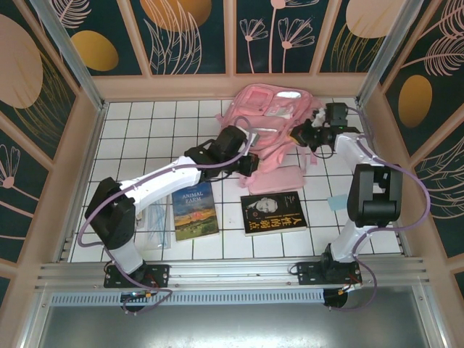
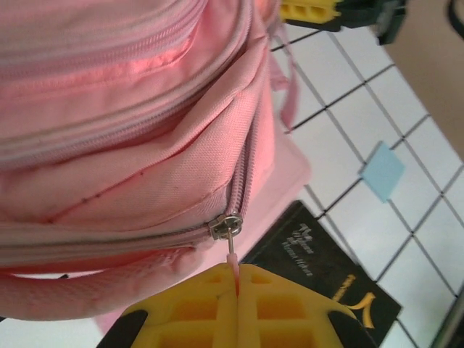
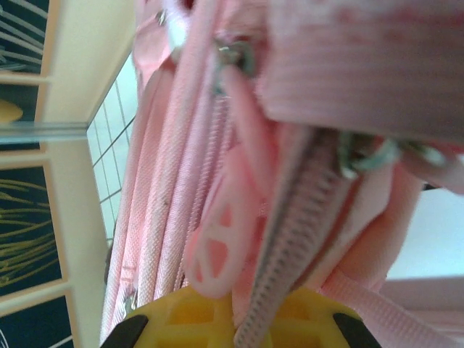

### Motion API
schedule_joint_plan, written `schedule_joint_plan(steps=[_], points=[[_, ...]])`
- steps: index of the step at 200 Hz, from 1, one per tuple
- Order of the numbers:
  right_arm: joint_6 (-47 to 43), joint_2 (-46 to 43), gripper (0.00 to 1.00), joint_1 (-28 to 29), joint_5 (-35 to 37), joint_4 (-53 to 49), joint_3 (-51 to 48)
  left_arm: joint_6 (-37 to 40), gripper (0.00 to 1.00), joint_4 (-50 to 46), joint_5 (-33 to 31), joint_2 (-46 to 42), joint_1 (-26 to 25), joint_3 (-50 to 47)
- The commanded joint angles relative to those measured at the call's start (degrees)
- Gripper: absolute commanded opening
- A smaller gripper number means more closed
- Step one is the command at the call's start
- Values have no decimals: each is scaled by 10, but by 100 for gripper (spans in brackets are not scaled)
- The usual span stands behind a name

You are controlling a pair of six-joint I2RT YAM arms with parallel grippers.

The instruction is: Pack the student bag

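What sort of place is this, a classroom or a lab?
Probably a robot test cell, not a classroom: a white tiled table boxed in by metal posts and leaf-printed panels, with the student bag and books staged.

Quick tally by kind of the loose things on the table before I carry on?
student bag: 1
books, Animal Farm and black book: 2
flat pink case: 1
clear plastic sleeve: 1
blue paper square: 1
Total: 6

Student bag [image 3: 167, 181] blurred, cropped at top
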Motion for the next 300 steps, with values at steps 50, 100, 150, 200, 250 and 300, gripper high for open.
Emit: schedule_joint_plan(steps=[50,100,150,200,250,300], points=[[-10,-56,62,-47,114,1,-1,-45,0,46,50,129,-41,125],[-10,-210,70,-47,154,-32,-131,-34,0,41,10,149,-41,129],[45,-213,77,-28,81,58,-228,-56,0,99,-62,93,-35,41],[77,-88,78,-1,60,164,-200,-69,29,128,-58,63,-22,-10],[108,-41,4,14,41,238,-180,-91,68,115,11,85,-22,3],[126,-110,0,86,107,214,-168,-108,79,82,0,103,-22,32]])
